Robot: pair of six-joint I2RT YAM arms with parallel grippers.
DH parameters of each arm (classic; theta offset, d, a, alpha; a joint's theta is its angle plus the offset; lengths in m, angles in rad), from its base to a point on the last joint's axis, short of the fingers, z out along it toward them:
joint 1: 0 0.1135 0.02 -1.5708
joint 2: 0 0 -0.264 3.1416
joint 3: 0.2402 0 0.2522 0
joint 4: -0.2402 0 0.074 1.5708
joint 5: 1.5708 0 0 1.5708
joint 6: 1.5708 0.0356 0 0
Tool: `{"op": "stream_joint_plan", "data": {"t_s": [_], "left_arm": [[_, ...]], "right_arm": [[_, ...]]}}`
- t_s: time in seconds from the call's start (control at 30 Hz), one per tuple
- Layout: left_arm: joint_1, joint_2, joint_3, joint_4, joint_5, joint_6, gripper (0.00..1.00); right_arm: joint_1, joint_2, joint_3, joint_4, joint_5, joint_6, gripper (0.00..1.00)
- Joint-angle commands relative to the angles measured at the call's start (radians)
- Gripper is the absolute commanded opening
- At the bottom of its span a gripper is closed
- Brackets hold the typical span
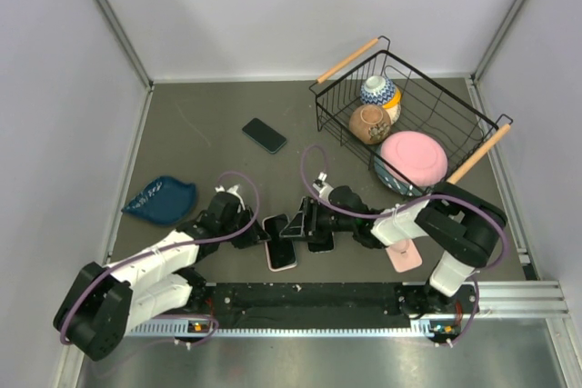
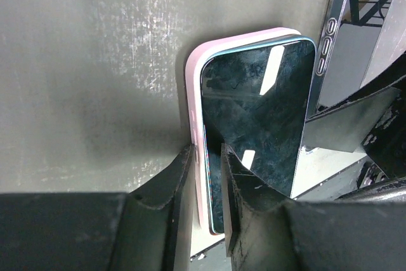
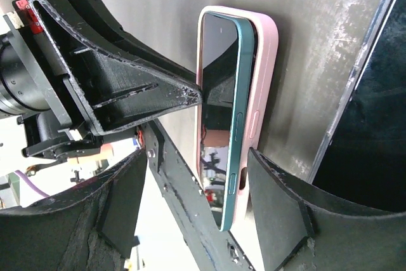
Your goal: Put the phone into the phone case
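The phone [image 2: 260,112], with a dark screen and a teal frame, lies in the pink phone case [image 2: 193,93] on the table near the front edge [image 1: 280,254]. In the right wrist view the phone [image 3: 219,80] has its far long edge down in the case [image 3: 265,80] and its near edge raised above the rim. My left gripper [image 2: 206,150] straddles the case's left rim with its jaws narrowly apart: one finger outside the pink wall, the other over the screen. Whether they pinch is not visible. My right gripper [image 3: 196,201] stands open around the phone's end.
A second dark glossy phone [image 2: 355,30] lies just right of the case. Another black phone [image 1: 265,134] lies mid-table. A wire basket [image 1: 473,124] at the back right holds bowls and a pink plate [image 1: 414,156]. A blue dish [image 1: 161,199] sits left.
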Motion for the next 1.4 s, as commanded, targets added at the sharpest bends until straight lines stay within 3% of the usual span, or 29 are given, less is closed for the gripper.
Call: {"op": "stream_joint_plan", "data": {"t_s": [0.0,0.2,0.63,0.9,1.37], "left_arm": [[-0.009,0.019,0.024,0.030,0.108,0.009,0.24],[-0.009,-0.013,0.005,0.047,0.167,-0.025,0.23],[0.008,-0.070,-0.013,0.043,0.198,-0.019,0.09],[0.011,-0.067,0.007,-0.006,0.158,0.022,0.08],[0.012,-0.027,0.044,-0.094,0.077,0.065,0.08]], "right_arm": [[0.000,0.004,0.014,0.227,-0.043,0.038,0.64],[-0.008,0.018,-0.011,0.295,-0.053,0.065,0.64],[-0.017,0.041,-0.042,0.436,-0.092,0.101,0.63],[-0.017,0.037,-0.038,0.361,-0.077,0.089,0.63],[-0.017,-0.135,0.044,-0.196,0.087,-0.106,0.63]]}}
